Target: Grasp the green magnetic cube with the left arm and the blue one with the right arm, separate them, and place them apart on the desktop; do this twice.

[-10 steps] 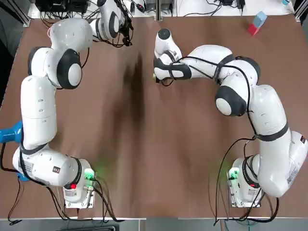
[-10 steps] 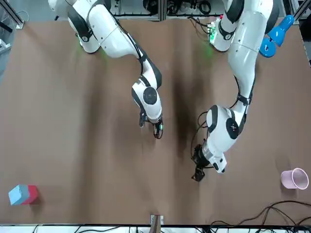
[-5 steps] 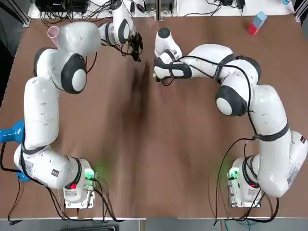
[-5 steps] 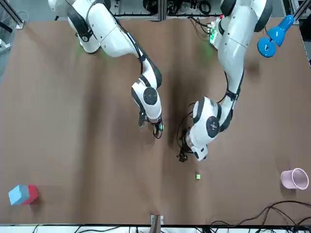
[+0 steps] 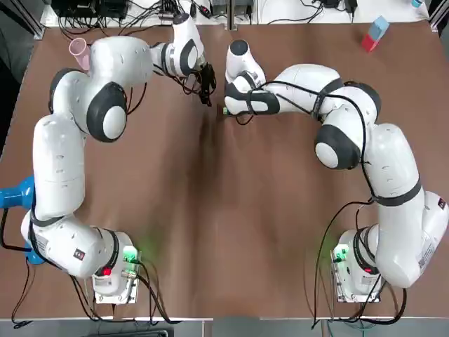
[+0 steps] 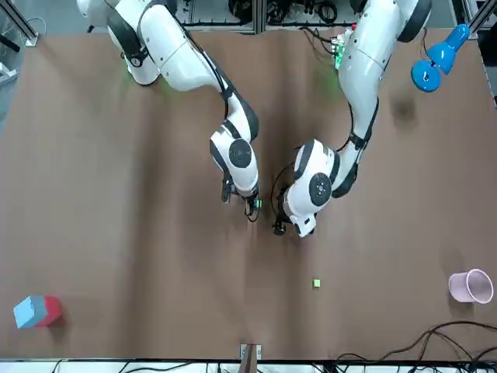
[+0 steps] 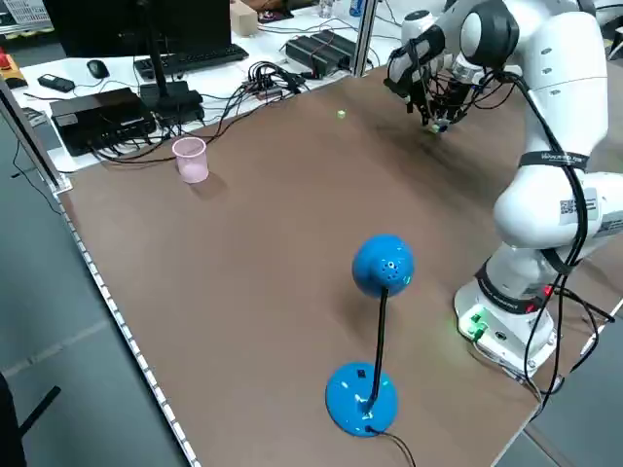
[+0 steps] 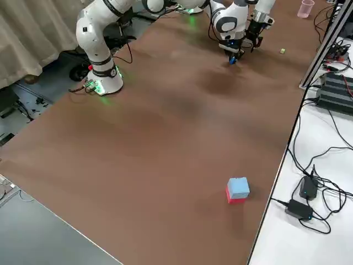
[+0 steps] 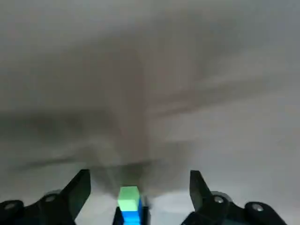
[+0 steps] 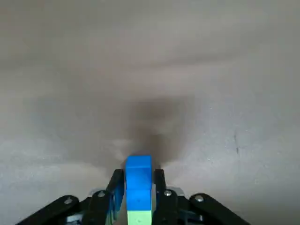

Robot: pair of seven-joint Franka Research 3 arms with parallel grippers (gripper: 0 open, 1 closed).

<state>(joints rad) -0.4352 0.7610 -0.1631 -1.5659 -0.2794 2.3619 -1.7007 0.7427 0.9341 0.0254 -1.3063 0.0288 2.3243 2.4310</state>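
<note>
My right gripper (image 10: 138,174) is shut on a blue cube (image 10: 138,180) with a green cube (image 10: 138,218) stuck to its end. In the top view this gripper (image 5: 226,110) hovers low over the far middle of the table. My left gripper (image 5: 205,93) is close beside it, open and holding nothing. Its wrist view shows the joined green cube (image 9: 128,195) and blue cube (image 9: 131,217) ahead, between the spread fingers (image 9: 78,186). A second small green cube (image 6: 316,284) lies alone on the table near the far edge.
A pink cup (image 5: 77,48) stands at the far left corner. A blue-and-red block (image 5: 374,33) sits at the far right corner. A blue stand with a ball top (image 7: 375,321) is at the table's left edge. Cables and electronics lie beyond the far edge.
The left gripper left a small green cube on the table near the far edge, then swung right, ending close beside the right gripper. The right gripper stayed put.
</note>
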